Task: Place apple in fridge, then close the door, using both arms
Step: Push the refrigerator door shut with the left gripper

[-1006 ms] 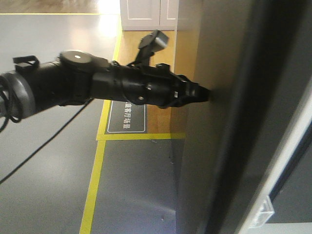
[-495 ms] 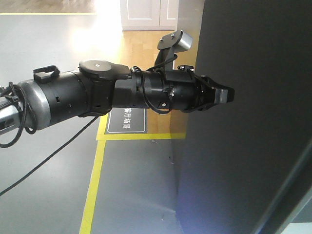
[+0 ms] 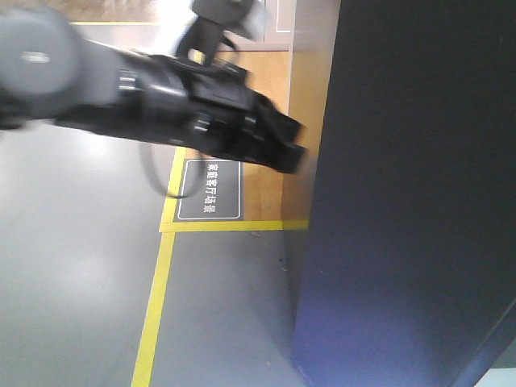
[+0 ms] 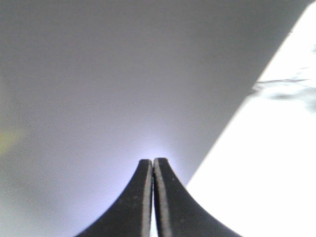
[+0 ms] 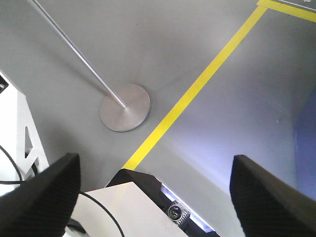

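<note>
The fridge stands at the right of the front view with its dark grey door flat and shut; no white inside shows. The apple is out of view. My left arm reaches in from the upper left, blurred, and its gripper hangs just left of the door's edge, apart from it. In the left wrist view the left gripper has its two black fingers pressed together on nothing, facing the grey door face. My right gripper is wide open and empty, pointing down at the floor.
A yellow floor line and a floor sign lie left of the fridge. A white cabinet stands at the back. A round metal stand base with a pole and the robot's own white base lie under the right gripper.
The door swung from ajar, with the left gripper pushing on it, to shut. The left arm has since pulled back up and to the left, off the door.
</note>
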Controlling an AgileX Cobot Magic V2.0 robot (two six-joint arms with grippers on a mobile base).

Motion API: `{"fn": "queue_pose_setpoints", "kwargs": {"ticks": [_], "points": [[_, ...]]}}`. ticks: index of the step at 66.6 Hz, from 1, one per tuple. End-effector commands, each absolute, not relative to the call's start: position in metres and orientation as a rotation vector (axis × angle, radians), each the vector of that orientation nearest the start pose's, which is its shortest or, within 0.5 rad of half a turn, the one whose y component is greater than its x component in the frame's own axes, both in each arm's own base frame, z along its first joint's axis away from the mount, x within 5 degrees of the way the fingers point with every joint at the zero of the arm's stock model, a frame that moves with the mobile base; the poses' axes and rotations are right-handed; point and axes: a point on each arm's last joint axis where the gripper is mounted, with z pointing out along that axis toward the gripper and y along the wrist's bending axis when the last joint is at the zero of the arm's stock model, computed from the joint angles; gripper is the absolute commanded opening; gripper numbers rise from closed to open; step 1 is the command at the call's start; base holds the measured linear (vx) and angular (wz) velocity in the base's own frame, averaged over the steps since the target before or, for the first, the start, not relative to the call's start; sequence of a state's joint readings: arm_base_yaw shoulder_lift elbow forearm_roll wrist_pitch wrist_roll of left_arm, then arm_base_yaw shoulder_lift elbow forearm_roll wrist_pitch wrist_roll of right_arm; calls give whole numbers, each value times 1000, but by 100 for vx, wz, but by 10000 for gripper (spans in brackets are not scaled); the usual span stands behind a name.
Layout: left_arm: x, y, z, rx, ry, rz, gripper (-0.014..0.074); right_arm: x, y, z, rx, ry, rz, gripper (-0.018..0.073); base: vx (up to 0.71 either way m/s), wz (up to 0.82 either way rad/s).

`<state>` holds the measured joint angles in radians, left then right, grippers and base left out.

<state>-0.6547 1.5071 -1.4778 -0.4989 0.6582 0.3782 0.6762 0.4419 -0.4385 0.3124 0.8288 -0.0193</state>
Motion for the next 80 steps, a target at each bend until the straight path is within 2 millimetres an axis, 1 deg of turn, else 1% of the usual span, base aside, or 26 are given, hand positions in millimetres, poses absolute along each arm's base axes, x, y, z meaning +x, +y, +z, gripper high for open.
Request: {"fn": "queue_pose_setpoints", "kwargs": {"ticks": [1,7,14,22,31,39,49,56,63,68,72,79,80], "points": [[237,-202,432,732,1910,-601,-6,49,66,274,-657,2204,727,587,0,0],[221,-179,431,689,1914,-505,-6,49,66,274,-657,2204,727,587,0,0],[201,-152,422,642,1929,-390,-6,49,66,274,-657,2204,727,587,0,0],[178,-123,404,566,1972,-292,-6,50,66,275,-654,2199,728,587,0,0],[155,-95,386,507,2034,-196,-6,50,66,275,-655,2195,722,587,0,0],[138,-77,374,471,2067,-160,-6,53,64,275,-664,2173,678,587,0,0],[116,-61,371,438,2032,-184,-6,58,62,277,-672,2122,604,584,0,0],[108,-54,371,428,2005,-197,-6,61,61,280,-676,2071,553,562,0,0],[105,-51,372,422,1996,-201,-6,65,59,282,-681,2025,506,513,0,0],[104,-51,372,421,1994,-202,-6,66,59,283,-684,2013,488,447,0,0],[104,-51,372,421,1994,-202,-6,66,59,283,-685,2012,486,377,0,0],[104,-51,372,421,1994,-202,-6,66,59,283,-686,2010,486,211,0,0],[104,-51,372,421,1994,-202,-6,66,59,283,-685,2010,486,176,0,0]]}}
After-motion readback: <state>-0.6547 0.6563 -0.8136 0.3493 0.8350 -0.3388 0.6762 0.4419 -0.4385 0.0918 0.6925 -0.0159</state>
